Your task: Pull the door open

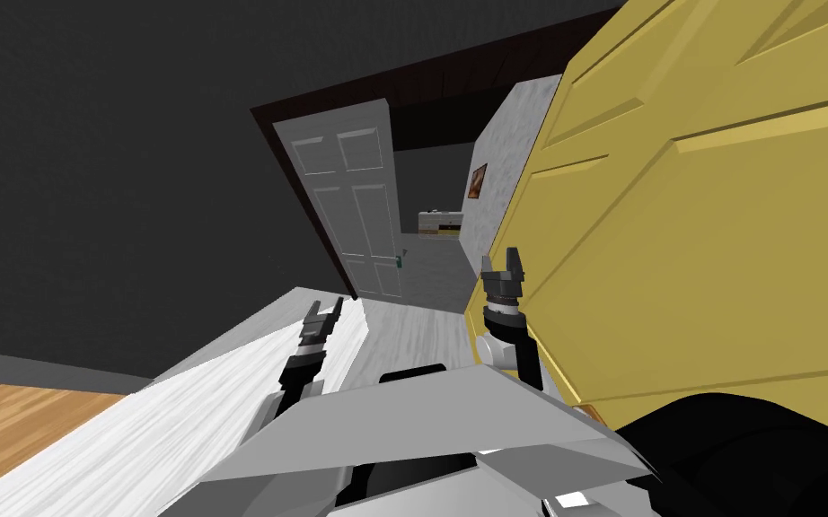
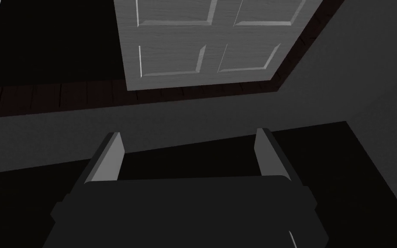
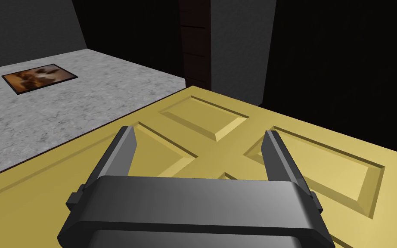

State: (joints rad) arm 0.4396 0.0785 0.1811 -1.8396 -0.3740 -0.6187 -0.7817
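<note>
- The yellow door [image 1: 717, 224], with raised panels, takes the whole right side of the head view and stands just beside the right arm. No handle of it can be seen.
- A dark grey wall [image 1: 116, 179] closes the left side. Below it lie a pale floor [image 1: 224, 395] and, at the corner, a strip of wood floor [image 1: 8, 422].
- A white panelled door [image 1: 358, 206] stands further ahead, at the left edge of a dark brown frame [image 1: 457, 76].
- A speckled grey wall [image 1: 502, 170] runs beyond that frame, in the room seen through the doorway, and carries a small picture [image 1: 478, 180].
- The right gripper [image 1: 502, 262] is near the yellow door's edge with its fingers spread wide and nothing between them. Whether it touches the panel I cannot tell.
- The left gripper [image 1: 325, 310] is over the pale floor, also spread wide and empty, and points toward the white door.
</note>
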